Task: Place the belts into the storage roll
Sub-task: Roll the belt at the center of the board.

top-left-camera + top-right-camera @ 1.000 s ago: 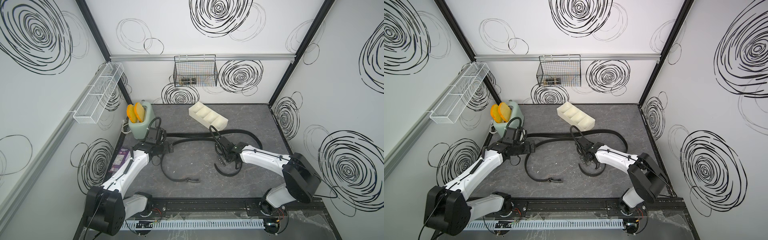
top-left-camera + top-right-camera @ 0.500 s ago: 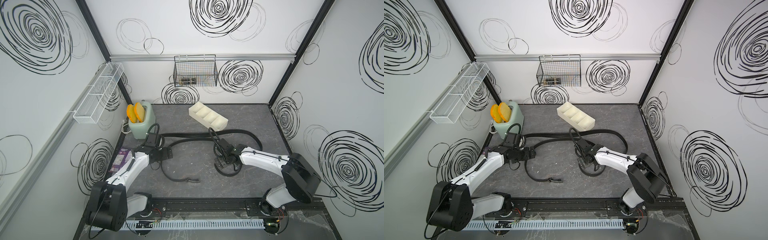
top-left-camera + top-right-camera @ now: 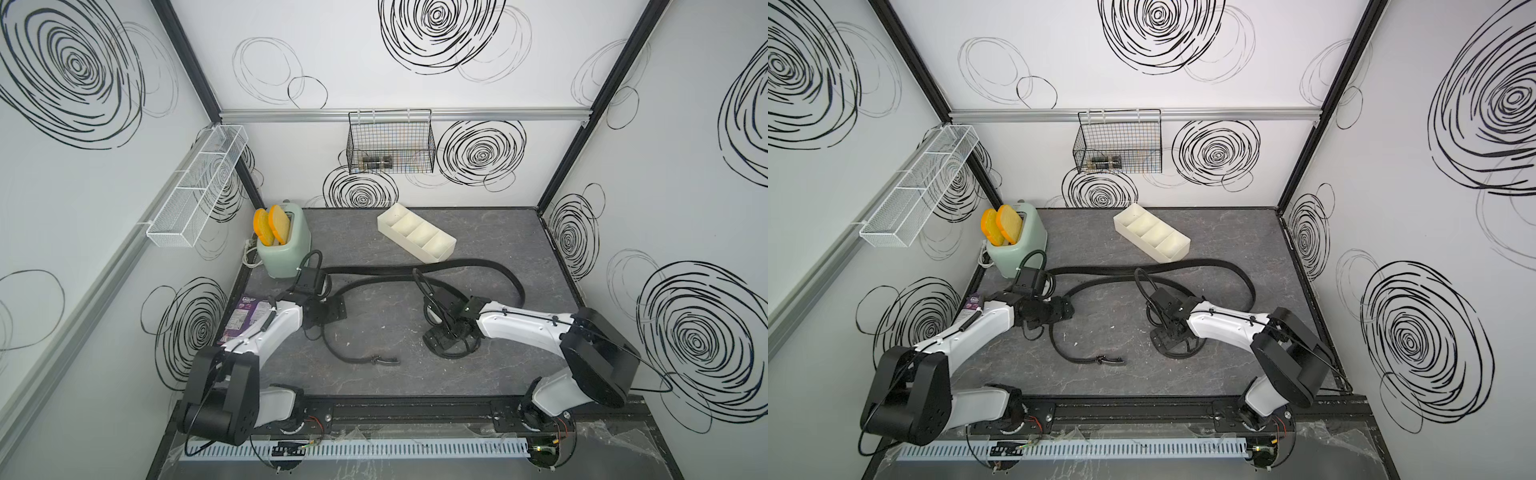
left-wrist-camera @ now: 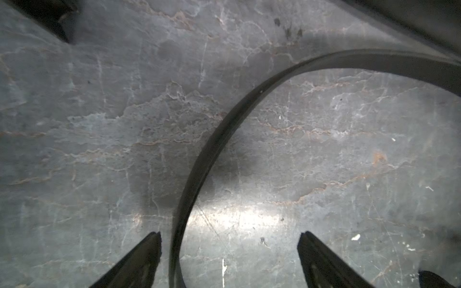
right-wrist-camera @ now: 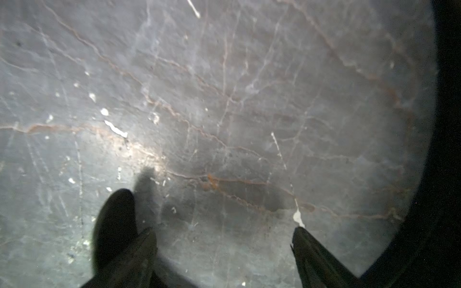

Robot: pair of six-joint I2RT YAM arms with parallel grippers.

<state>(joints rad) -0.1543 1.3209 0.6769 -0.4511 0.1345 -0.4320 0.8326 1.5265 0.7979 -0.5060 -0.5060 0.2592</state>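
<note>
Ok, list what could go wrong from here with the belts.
1. The near belt runs close to one finger of the open left gripper, not centred; closing may nudge it aside.
2. The right gripper hangs open over bare table; closing there likely grabs nothing.
3. The far belt lies uncoiled right by the storage roll; dragging it might shove the roll.

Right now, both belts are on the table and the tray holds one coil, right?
Not quite. Both belts do lie on the table, but the tray holds no coil: both top views show it empty.
</note>
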